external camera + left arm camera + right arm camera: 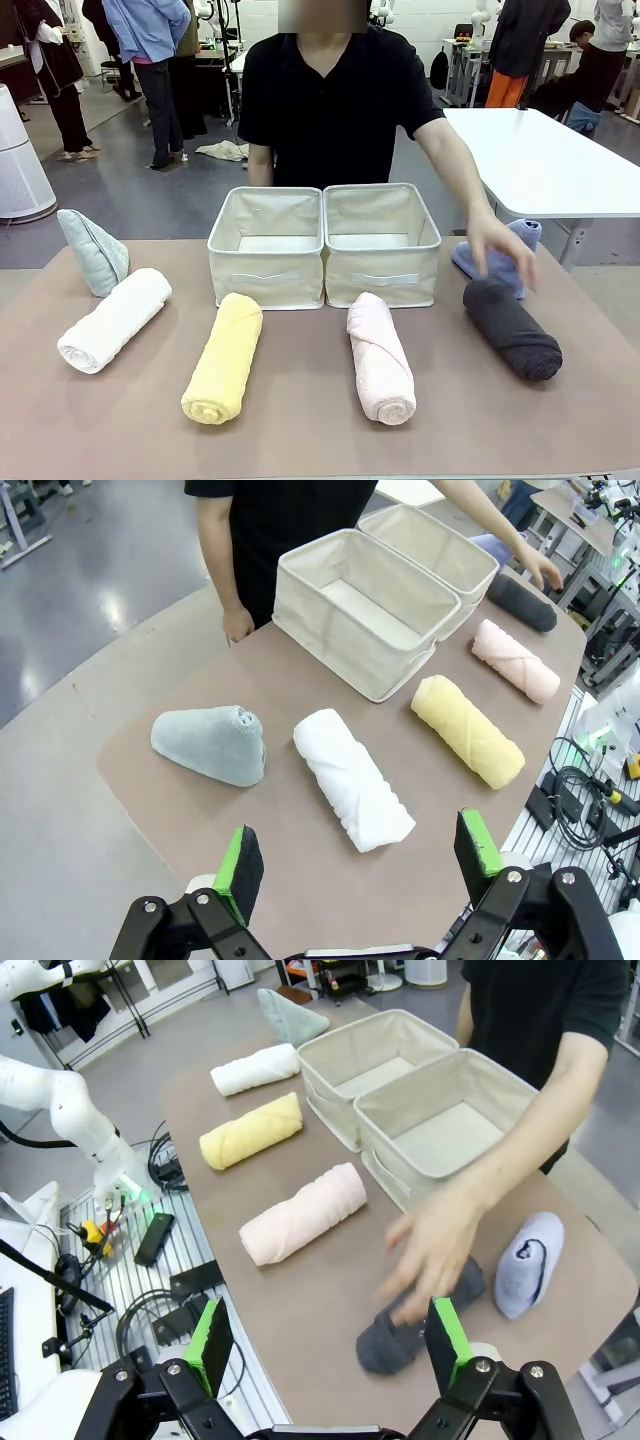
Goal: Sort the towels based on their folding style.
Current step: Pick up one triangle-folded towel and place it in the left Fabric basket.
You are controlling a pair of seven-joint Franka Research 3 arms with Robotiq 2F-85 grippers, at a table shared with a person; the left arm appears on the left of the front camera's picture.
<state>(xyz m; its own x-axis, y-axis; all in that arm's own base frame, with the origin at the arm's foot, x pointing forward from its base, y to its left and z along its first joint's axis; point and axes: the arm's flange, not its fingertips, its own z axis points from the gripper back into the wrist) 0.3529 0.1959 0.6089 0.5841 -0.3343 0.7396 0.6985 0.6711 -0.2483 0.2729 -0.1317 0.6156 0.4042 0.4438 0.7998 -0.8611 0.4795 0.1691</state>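
Our left gripper (358,860) is spread wide and holds nothing; it hangs above the near edge of the table (200,810). Just ahead of its fingers lies the white rolled towel (352,777), not touching them. On one side of this roll sits the pale mint cone (212,744), on the other the yellow roll (467,730).

Our right gripper (330,1342) is spread wide too, with nothing between its pads. Close in front of it lies the dark grey roll (390,1340). The person's hand (435,1250) is over this roll; we cannot tell if it touches. Just beside the grey roll lies the periwinkle-blue cone (528,1263). The pink roll (303,1214) lies farther off. Behind the rolls stand the two beige bins (268,270), side by side.
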